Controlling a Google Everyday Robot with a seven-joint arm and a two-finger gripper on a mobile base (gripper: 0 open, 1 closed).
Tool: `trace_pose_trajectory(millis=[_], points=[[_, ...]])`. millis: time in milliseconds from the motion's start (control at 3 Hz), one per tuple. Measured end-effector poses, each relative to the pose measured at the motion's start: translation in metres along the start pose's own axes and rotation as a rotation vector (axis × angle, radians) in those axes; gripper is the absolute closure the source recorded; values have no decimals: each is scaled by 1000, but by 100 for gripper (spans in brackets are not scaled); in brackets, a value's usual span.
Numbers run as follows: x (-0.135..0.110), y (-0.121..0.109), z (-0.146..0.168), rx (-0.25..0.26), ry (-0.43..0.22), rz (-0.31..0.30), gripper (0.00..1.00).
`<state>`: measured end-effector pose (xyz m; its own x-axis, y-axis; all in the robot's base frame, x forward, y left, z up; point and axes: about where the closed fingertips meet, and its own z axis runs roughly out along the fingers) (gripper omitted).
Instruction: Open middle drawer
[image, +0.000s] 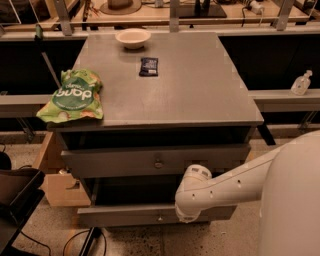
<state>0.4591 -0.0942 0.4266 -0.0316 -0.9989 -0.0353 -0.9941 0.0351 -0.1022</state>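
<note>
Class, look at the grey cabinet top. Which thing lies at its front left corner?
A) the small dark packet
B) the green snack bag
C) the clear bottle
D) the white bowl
B: the green snack bag lies over the front left corner of the cabinet top. The gripper, at the arm's end, is low in front of that cabinet.
</note>
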Motion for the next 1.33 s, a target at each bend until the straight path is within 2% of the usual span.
trace_pose_trajectory(millis=[333, 1333], points=[[0, -1, -5, 0, 0, 0, 100], [0, 0, -5, 0, 0, 0, 100]])
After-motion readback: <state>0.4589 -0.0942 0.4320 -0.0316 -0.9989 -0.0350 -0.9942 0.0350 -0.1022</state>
